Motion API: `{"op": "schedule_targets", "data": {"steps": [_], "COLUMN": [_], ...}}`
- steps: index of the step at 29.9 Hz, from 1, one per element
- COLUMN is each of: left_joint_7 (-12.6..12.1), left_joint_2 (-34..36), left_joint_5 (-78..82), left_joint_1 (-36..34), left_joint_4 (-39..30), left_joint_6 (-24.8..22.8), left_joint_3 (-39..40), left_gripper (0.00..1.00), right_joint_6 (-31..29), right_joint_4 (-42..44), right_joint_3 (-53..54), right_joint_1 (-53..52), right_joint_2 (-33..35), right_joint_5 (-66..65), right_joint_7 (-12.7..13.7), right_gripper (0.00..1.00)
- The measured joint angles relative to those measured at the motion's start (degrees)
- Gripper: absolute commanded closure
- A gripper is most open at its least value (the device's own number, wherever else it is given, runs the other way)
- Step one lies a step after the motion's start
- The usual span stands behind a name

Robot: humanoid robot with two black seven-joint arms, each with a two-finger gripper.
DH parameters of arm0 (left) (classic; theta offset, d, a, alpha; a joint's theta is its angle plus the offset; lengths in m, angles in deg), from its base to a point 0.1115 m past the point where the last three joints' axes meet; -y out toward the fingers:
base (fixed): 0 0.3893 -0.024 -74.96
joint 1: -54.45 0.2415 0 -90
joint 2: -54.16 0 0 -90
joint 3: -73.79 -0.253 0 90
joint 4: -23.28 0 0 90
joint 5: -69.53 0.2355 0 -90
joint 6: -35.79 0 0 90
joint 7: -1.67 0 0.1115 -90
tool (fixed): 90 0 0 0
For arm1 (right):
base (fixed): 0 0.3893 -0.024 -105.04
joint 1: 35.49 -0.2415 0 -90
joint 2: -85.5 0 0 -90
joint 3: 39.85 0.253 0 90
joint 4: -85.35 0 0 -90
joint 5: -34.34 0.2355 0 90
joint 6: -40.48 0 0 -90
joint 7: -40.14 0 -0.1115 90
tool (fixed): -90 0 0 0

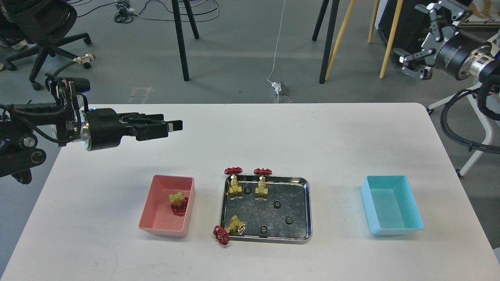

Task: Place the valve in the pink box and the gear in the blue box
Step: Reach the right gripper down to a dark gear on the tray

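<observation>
One brass valve with a red handwheel [178, 203] lies inside the pink box [162, 231] at the front left. Two valves [234, 181] [262, 181] lie at the back of the steel tray [309, 212]. A third valve [230, 228] lies at the tray's front left corner, its wheel over the rim. Several tiny black gears [277, 204] lie in the tray. The blue box [394, 231] at the right is empty. My left gripper [172, 127] is open and empty, high above the table behind the pink box. My right gripper [422, 37] is open and empty, off the table at the far right.
The white table [250, 132] carries only the two boxes and the tray, all in a row near the front. Chair and stool legs [179, 39] and cables stand on the floor behind the table.
</observation>
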Motion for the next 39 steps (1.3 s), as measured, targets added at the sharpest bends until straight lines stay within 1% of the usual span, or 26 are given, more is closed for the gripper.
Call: {"op": "schedule_targets", "data": {"steps": [6, 9, 11, 15, 19, 23, 26, 29, 32, 35, 38, 39], "left_joint_7": [0.0, 0.0, 0.0, 0.0, 0.0, 0.0, 0.0, 0.0, 0.0, 0.0, 0.0, 0.0], "left_joint_2": [-0.07, -1.55, -3.29, -7.87, -13.19, -19.1, -22.51, -25.27, -27.48, -28.39, -28.55, -28.56], "left_joint_5": [-22.9, -29.5, -32.27, -35.54, -36.56, -38.76, -40.46, -40.9, -40.94, -40.85, -40.73, -40.72], "left_joint_1": [0.71, 1.28, 2.18, 5.5, 9.09, 10.76, 11.3, 11.92, 12.94, 14.33, 15.38, 15.65], "left_joint_4": [-5.46, -7.14, -7.43, -6.94, -4.65, -0.99, 1.45, 3.88, 6.02, 6.91, 7.05, 7.06], "left_joint_6": [-3.34, -5.27, -5.72, -5.9, -5.93, -5.94, -5.91, -5.9, -5.91, -5.97, -5.97, -5.97], "left_joint_3": [8.42, 11.93, 14.92, 22.54, 28.84, 33.23, 35.74, 36.88, 37.1, 37.11, 37.12, 37.12], "left_gripper": [0.12, 0.12, 0.11, 0.11, 0.11, 0.11, 0.1, 0.09, 0.08, 0.08, 0.08, 0.08], "right_joint_6": [0.0, 0.0, -0.01, -0.02, -0.01, -0.02, 0.0, 0.01, 0.01, 0.01, 0.01, 0.01], "right_joint_4": [-10.06, -14.71, -19.25, -28.35, -36.15, -42.05, -42.5, -41.16, -38.72, -34.77, -32.17, -31.79], "right_joint_3": [-4.1, -12.07, -19.69, -32.87, -44.55, -55.35, -59.79, -62.03, -64.4, -65.91, -67.13, -67.72], "right_joint_1": [-2.55, -6.03, -9.39, -16.61, -24.53, -31.09, -32.77, -32.86, -32.86, -32.61, -32.46, -32.44], "right_joint_2": [-0.12, -0.12, -0.09, -0.05, -0.73, -4.55, -8.57, -12.89, -18.03, -23.01, -27.16, -28.19], "right_joint_5": [-16.41, -23.41, -26.31, -31.66, -37.67, -42.01, -44.11, -46.02, -47.07, -47.41, -47.46, -47.47], "right_joint_7": [0.41, 0.42, 0.42, 0.39, 0.37, 0.37, 0.37, 0.43, 0.63, 1.34, 2.68, 3.08], "right_gripper": [0.01, 0.01, 0.01, 0.01, 0.01, 0.01, 0.01, 0.02, 0.05, 0.16, 0.26, 0.28]}}
